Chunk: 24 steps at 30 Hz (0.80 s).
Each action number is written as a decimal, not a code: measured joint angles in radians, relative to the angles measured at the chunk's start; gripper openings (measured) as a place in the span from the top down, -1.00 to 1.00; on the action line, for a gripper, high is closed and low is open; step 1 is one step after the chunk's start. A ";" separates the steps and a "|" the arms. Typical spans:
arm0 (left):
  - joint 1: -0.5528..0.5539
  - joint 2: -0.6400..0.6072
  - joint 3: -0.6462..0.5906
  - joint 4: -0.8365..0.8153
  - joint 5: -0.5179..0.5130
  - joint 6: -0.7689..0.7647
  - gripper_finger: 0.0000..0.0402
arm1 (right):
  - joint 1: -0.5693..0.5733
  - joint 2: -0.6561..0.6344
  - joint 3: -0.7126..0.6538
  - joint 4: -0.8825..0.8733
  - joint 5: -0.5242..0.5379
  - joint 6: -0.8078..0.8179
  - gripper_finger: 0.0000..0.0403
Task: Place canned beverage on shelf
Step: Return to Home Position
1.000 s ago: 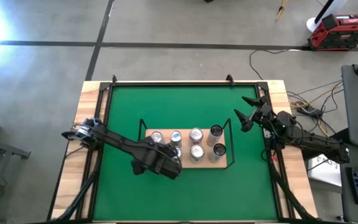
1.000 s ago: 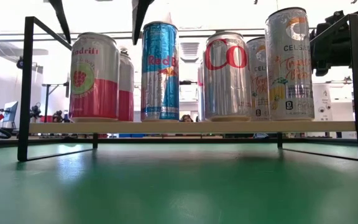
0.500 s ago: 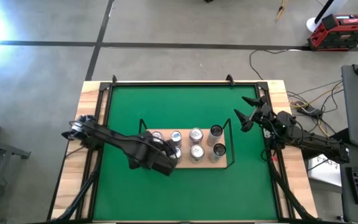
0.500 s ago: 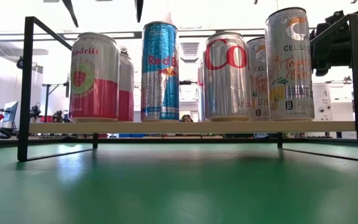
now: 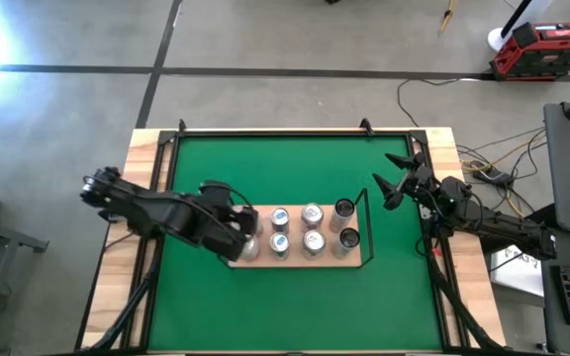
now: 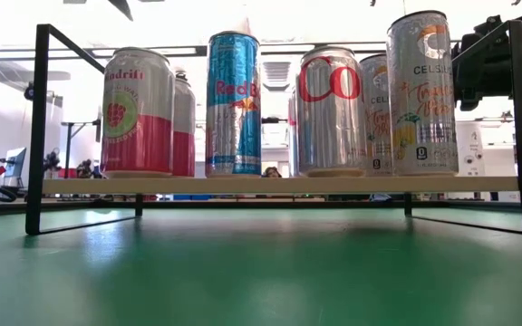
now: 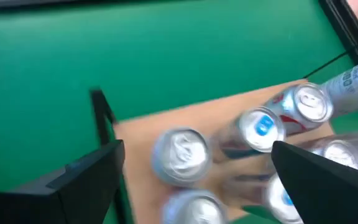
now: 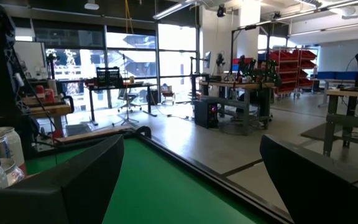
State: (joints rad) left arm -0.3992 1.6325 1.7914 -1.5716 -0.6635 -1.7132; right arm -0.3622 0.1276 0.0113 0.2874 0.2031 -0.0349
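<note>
Now the drink cans point(image 5: 313, 239) stand upright in two rows on the wooden shelf point(image 6: 270, 185), which rests on the green table point(image 5: 265, 168); a white-pink can point(image 6: 137, 110) stands at one end. Above that end hovers the left tool point(image 7: 197, 144), released, its fingers wide apart and clear of the cans. Beyond the shelf's other end waits the right tool point(image 8: 191, 140), also released and empty.

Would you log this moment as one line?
cans: on shelf | left hand: open, over shelf's left end | right hand: open, beside shelf
</note>
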 joint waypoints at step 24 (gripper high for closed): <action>-0.012 -0.905 -1.036 0.965 -0.191 0.995 -0.51 | 0.000 0.000 0.000 0.000 0.000 0.000 -0.83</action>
State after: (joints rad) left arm -0.4114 0.7275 0.7552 -0.6069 -0.8540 -0.7184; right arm -0.3622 0.1276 0.0109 0.2874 0.2035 -0.0349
